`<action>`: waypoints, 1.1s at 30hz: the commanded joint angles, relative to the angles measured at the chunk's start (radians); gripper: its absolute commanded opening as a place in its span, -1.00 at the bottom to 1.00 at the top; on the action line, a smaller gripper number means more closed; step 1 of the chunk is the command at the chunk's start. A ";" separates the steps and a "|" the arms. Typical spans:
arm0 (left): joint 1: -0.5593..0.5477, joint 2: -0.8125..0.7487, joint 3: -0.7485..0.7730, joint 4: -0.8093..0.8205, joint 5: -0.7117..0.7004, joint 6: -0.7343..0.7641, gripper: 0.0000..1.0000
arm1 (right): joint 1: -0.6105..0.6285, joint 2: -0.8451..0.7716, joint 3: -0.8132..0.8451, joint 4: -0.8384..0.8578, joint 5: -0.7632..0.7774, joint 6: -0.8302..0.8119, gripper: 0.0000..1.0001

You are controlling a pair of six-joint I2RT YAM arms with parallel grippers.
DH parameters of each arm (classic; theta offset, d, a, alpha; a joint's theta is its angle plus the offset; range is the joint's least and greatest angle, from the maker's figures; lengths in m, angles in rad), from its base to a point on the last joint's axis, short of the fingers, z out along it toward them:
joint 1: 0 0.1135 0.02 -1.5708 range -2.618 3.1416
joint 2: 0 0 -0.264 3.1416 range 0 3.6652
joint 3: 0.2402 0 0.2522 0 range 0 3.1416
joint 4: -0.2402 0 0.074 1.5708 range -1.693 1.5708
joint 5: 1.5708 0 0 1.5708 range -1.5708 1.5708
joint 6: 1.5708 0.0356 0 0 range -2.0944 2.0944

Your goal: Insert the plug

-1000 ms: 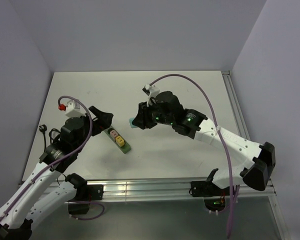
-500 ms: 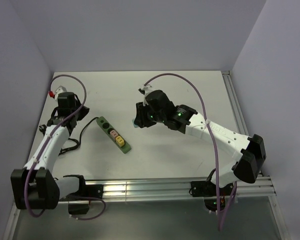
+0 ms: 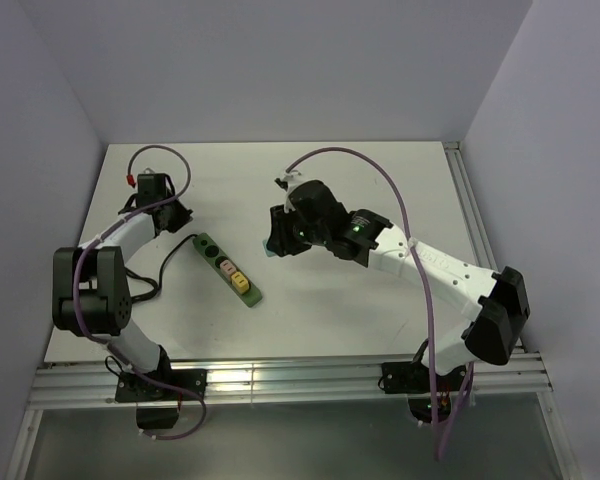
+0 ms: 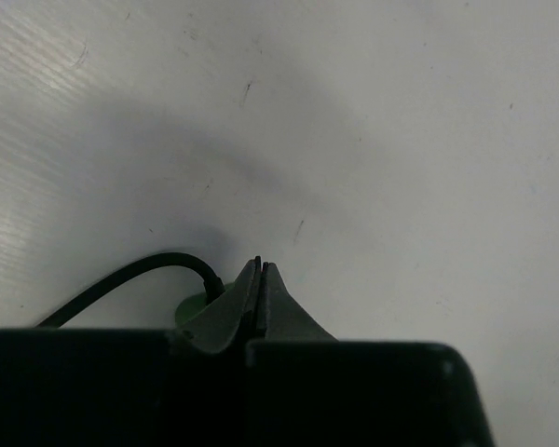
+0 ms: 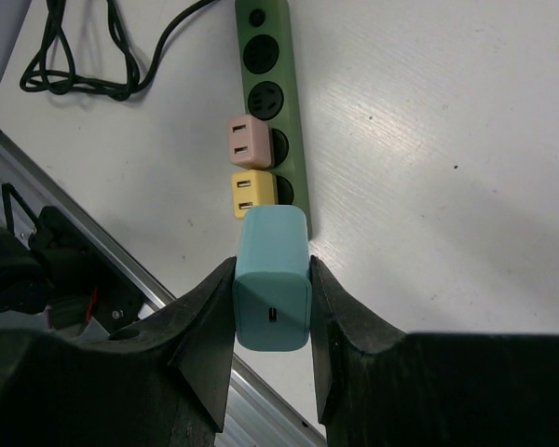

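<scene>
Gripping the plug [image 5: 272,293] tight in the right jaws. Just ahead of them, the strip [image 5: 281,79] on the worktop [image 5: 447,140], with yellow block [image 5: 252,194] and pink block [image 5: 247,142] filling its near holes. At the left jaws, squeezed shut on nothing, with a cord [image 4: 121,277] beside the tips. Could bump the yellow block or shove the loose strip away.

No readable text or labels.

The right hand [image 3: 277,238] holds a teal plug [image 3: 267,246] to the right of the green power strip [image 3: 230,268].
</scene>
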 commanded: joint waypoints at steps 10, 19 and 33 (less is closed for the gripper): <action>-0.061 0.037 -0.132 0.237 -0.011 -0.026 -0.99 | 0.033 0.226 0.226 -0.008 0.004 -0.003 -1.00; -0.127 0.058 -0.193 0.245 -0.086 -0.049 -0.99 | 0.045 0.364 0.365 -0.057 0.001 -0.026 -1.00; -0.185 -0.221 -0.433 0.354 -0.123 -0.142 -0.99 | 0.054 0.473 0.504 -0.163 0.012 -0.086 -1.00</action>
